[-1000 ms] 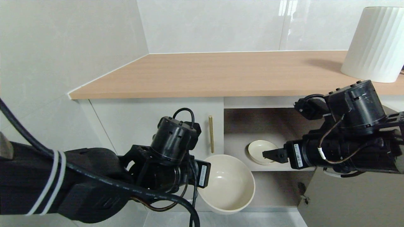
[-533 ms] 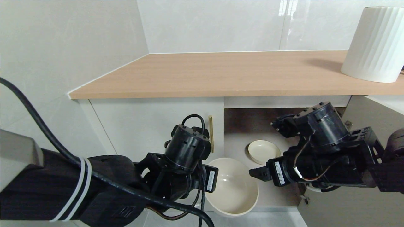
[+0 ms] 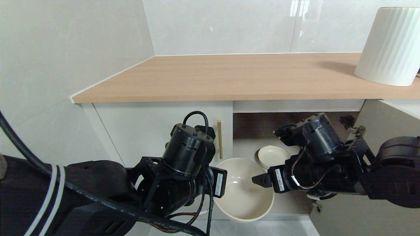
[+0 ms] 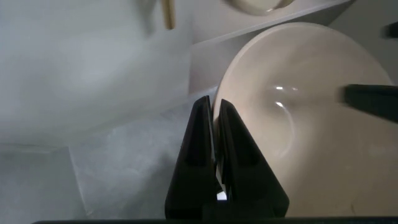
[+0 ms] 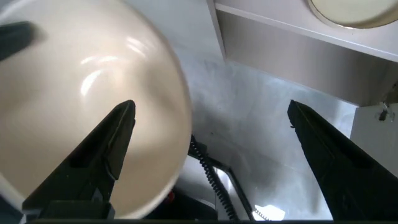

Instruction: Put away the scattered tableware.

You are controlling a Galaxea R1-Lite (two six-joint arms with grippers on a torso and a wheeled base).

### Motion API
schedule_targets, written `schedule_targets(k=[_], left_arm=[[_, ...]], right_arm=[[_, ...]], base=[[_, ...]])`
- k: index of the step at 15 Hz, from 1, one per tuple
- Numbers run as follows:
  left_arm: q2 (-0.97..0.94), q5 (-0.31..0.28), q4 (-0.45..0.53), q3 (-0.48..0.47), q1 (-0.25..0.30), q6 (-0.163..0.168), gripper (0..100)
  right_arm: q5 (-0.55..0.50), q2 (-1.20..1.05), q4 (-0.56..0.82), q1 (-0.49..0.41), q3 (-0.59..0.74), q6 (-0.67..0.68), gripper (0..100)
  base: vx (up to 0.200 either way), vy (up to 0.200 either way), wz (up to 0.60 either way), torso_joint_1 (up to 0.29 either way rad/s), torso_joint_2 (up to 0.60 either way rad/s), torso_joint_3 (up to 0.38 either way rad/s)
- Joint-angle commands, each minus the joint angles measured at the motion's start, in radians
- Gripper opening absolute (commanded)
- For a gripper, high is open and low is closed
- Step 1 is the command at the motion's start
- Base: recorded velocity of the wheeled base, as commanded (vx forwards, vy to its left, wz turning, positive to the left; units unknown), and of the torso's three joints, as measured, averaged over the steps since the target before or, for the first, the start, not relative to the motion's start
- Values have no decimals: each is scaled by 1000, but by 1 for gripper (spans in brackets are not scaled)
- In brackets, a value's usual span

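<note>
A large cream bowl (image 3: 244, 191) hangs in front of the open cabinet's lower edge. My left gripper (image 4: 216, 118) is shut on the bowl's near rim (image 4: 219, 93), and the bowl (image 4: 305, 124) spreads out beyond the fingers. My right gripper (image 3: 258, 180) is open at the bowl's right side, its fingers spread wide (image 5: 210, 107) with the bowl's edge (image 5: 93, 106) under one of them. A small cream dish (image 3: 274, 156) lies on the shelf inside the cabinet; the dish (image 5: 354, 12) is beyond the right gripper.
The cabinet's left door is closed, with a gold handle (image 3: 220, 139) next to the bowl. The right door (image 3: 364, 209) stands open behind my right arm. A white ribbed cylinder (image 3: 390, 46) stands at the right on the wooden countertop (image 3: 229, 77). Grey floor (image 5: 261, 155) lies below.
My right gripper has moved out of the cabinet, left and down, to the bowl's right rim. The left gripper has carried the bowl a little to the right, toward the opening.
</note>
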Motion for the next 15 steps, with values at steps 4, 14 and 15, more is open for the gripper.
schedule_targets(k=[4, 14, 15], left_arm=[[4, -2, 0, 1, -3, -1, 0], [47, 0, -1, 0, -1, -6, 0], [44, 0, -1, 0, -1, -6, 100]], right_arm=[[0, 10, -2, 1, -1, 13, 0], [-1, 13, 0, 5, 2, 12, 0], [-1, 20, 0, 5, 2, 12, 0]], base=[[0, 0, 0, 0, 0, 0], [0, 0, 0, 0, 0, 0], [0, 0, 0, 0, 0, 0]])
